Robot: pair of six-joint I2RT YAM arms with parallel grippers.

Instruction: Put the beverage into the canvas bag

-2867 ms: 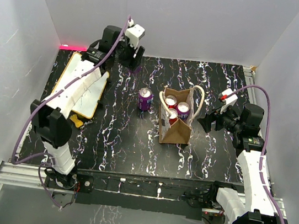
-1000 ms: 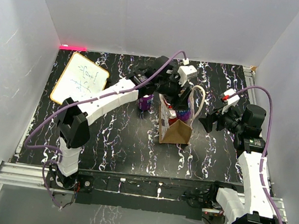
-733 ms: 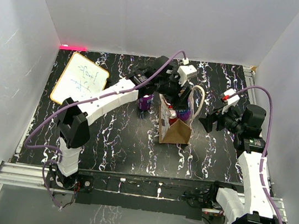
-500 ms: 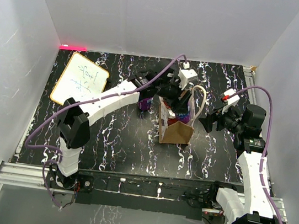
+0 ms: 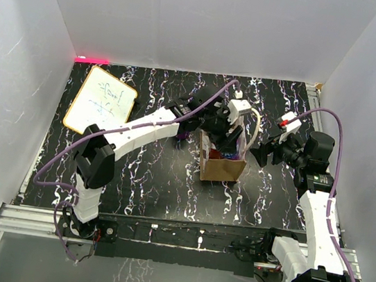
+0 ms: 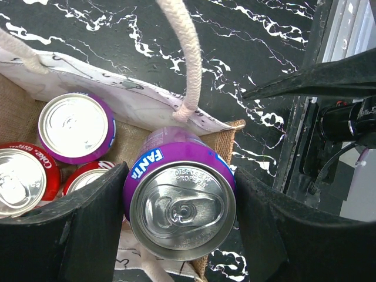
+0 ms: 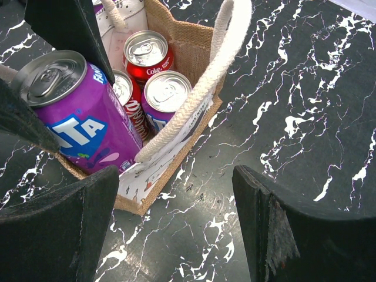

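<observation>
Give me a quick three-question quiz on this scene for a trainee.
1. Multiple choice: how many cans already sit inside the canvas bag? A one, B three, C five.
2. True or false: the left gripper is shut on the purple Fanta can.
3. Fill in: the right gripper, beside the bag, is ____ (open or shut).
Key: 1 B; 2 true; 3 open.

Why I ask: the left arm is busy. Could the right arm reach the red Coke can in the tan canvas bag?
Probably not. The right gripper hangs open beside the tan canvas bag, but its cream rope handle arches between, and the left gripper holds a purple Fanta can over the opening.
</observation>
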